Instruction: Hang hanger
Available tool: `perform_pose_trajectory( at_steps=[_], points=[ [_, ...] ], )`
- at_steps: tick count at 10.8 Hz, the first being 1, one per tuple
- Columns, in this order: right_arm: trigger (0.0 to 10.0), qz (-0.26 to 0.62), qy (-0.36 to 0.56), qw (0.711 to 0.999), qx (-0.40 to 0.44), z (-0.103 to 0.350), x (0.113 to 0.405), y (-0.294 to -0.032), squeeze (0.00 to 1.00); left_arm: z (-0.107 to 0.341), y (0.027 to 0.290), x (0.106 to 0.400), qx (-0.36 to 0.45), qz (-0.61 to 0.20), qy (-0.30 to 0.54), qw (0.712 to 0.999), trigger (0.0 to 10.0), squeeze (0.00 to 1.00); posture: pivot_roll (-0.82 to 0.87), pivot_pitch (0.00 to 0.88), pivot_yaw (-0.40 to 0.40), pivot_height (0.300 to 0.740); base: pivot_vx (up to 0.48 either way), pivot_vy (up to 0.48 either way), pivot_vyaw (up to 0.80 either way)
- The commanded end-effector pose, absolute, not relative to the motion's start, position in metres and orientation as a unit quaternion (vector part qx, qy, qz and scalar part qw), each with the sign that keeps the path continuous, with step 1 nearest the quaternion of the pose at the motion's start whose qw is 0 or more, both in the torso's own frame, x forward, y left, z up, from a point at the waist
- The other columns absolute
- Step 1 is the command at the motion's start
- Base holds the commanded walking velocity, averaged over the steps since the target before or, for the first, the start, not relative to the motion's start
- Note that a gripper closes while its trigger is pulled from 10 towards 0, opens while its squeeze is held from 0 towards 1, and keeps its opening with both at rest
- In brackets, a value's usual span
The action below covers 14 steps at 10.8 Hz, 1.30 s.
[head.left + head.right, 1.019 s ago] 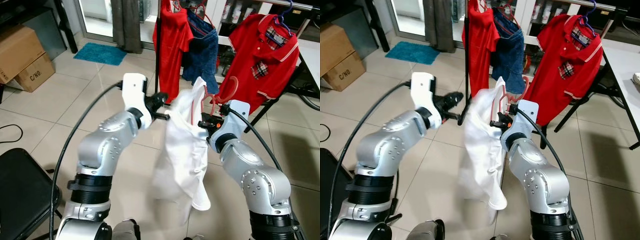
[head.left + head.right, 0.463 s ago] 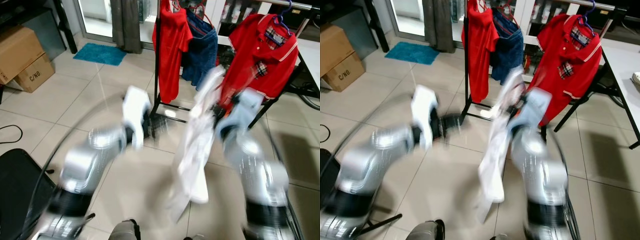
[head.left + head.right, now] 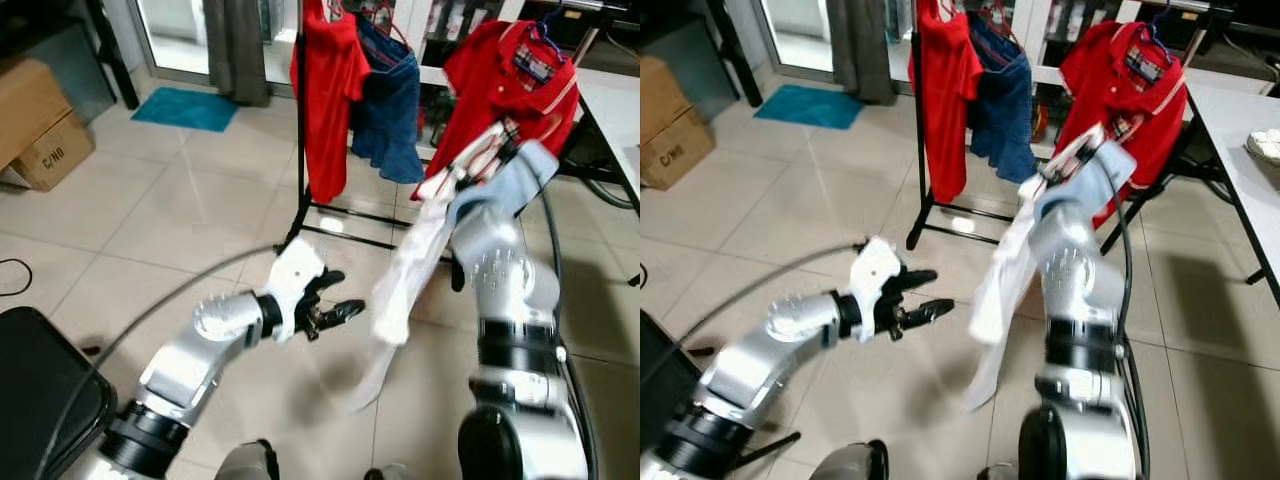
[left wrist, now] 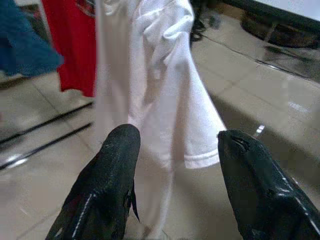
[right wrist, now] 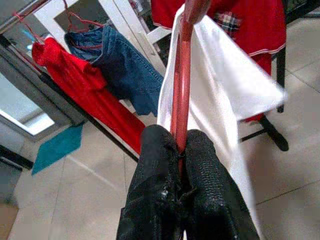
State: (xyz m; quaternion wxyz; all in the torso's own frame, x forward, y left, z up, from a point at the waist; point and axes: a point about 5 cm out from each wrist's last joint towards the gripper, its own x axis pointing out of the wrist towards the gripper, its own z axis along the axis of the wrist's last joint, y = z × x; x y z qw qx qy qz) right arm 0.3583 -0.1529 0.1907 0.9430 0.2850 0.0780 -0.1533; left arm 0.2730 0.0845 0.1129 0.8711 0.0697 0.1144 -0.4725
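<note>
On your left, the left gripper (image 3: 335,305) sits low over the tiled floor (image 3: 150,200), its two fingers spread apart and holding nothing; the white shirt (image 4: 155,85) hangs just ahead of it, not touched. Moving right, that shirt drapes from a red hanger (image 5: 182,75), and your right gripper (image 5: 181,150) is closed tight on the hanger's red bar, carrying it raised near the red polo shirt (image 3: 510,85). Behind stands the clothes rack (image 3: 300,130), already bearing a red shirt (image 3: 325,90) and a pair of jeans (image 3: 390,110). So the pickup is done and the garment is up and close to the rack, but I judge the hanger's hook isn't yet over any rail. You've got the hooking and the release left to do
</note>
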Motion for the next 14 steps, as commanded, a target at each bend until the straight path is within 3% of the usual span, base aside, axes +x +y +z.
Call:
perform_pose_trajectory(
  at_steps=[1,4,7,8,14],
  points=[
    [10.0,-0.152,0.056,0.941,0.297,0.202,0.361,-0.152,0.0,0.106,0.082,0.275,0.085,-0.459,0.11,0.877,10.0,0.0,0.07,0.088,-0.043,0.74,0.0,0.0,0.0],
    [10.0,-0.137,0.051,0.932,0.332,0.213,0.364,-0.141,0.0,0.097,0.063,0.28,0.021,-0.477,0.086,0.874,10.0,0.0,0.06,0.086,-0.039,0.74,0.0,0.0,0.0],
    [10.0,-0.118,0.048,0.928,0.35,0.219,0.359,-0.13,0.0,0.094,0.051,0.292,0.021,-0.478,0.073,0.875,10.0,0.0,0.04,0.081,-0.021,0.74,0.0,0.0,0.0],
    [10.0,-0.115,0.047,0.927,0.355,0.219,0.358,-0.128,0.0,0.093,0.05,0.295,0.024,-0.475,0.074,0.876,0.0,0.0,0.04,0.08,-0.016,0.74,0.0,0.0,0.0],
    [10.0,-0.114,0.048,0.924,0.361,0.22,0.355,-0.127,0.0,0.085,0.051,0.292,0.039,-0.493,0.059,0.867,0.0,0.0,0.04,0.085,-0.009,0.74,0.0,0.0,0.0]
  ],
)
